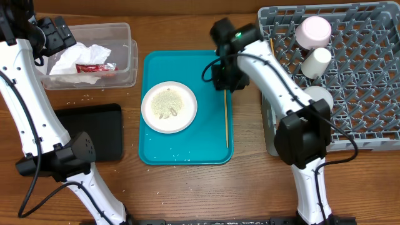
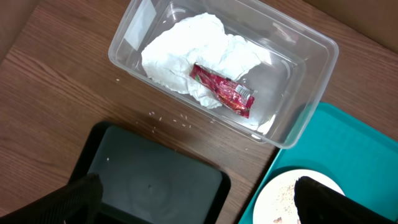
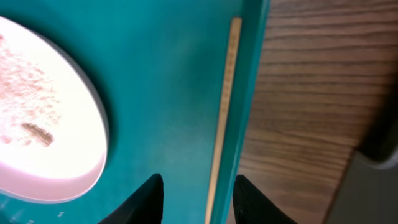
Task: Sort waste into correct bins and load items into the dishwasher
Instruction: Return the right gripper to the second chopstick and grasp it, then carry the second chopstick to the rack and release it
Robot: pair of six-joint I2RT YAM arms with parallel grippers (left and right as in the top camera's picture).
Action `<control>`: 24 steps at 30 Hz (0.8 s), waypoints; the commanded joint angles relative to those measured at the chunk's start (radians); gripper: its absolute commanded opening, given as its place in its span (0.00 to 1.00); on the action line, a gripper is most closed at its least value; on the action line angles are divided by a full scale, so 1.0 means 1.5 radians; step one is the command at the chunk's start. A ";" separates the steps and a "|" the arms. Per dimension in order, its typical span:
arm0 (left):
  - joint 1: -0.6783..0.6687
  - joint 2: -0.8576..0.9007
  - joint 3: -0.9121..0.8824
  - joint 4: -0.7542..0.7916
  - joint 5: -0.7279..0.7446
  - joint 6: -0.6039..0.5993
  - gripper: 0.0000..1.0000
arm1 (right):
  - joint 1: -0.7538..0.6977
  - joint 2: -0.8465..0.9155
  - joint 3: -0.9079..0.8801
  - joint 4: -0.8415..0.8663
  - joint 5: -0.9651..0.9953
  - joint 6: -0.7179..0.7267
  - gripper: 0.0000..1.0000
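Chopstick (image 3: 225,106), thin and of pale wood, lies straight along the inside of the teal tray (image 1: 187,153) rim on the robot's right. The right gripper (image 3: 198,186) straddles one end, jaws partly spread and clear of it. A round white plate (image 1: 169,107), dusted with rice and scraps, sits mid-tray. Left of the tray, the clear tub (image 2: 311,93) holds a crumpled napkin (image 2: 180,50) and red wrapper (image 2: 224,91). The left gripper (image 2: 199,186) hovers there, jaws wide apart.

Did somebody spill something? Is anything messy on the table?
Yes. Loose white rice grains lie scattered on the wooden table between the clear tub and the black tray. A few more speck the teal tray below the plate.
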 commanded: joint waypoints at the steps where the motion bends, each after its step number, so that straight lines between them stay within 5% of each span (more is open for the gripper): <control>1: 0.003 -0.006 -0.001 0.001 -0.003 0.015 1.00 | 0.015 0.010 -0.057 0.032 0.037 0.048 0.35; 20: 0.003 -0.006 -0.001 0.001 -0.003 0.015 1.00 | 0.036 0.010 -0.228 0.161 0.037 0.067 0.34; 24: 0.003 -0.006 -0.001 0.001 -0.003 0.015 1.00 | 0.041 0.010 -0.238 0.169 0.037 0.083 0.15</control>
